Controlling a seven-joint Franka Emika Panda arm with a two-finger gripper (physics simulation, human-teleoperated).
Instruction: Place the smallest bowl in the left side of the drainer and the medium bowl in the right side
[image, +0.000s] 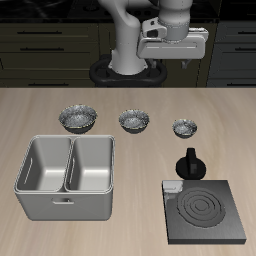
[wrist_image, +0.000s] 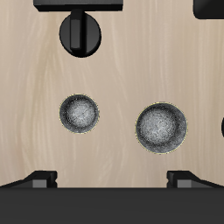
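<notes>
Three silvery-grey speckled metal bowls sit in a row on the pale wooden table (image: 128, 150), well apart, so you can take each alone. Your gripper (image: 172, 50) hangs high above them, jaws apart and empty. The largest bowl lies behind the empty light grey two-compartment drainer (image: 66, 172).

The gripper (image: 170, 45) hangs high above the back of the table (image: 128, 100), above the three bowls set in a row. The smallest bowl (image: 185, 127) lies nearest below it, the medium bowl (image: 134, 121) beside that, and the largest bowl (image: 77, 119) farthest along the row. The drainer (image: 66, 176) stands toward the front edge, before the largest bowl. The stove (image: 205, 211) sits at the front, before the smallest bowl, and its knob (image: 191, 166) rests between them.
</notes>
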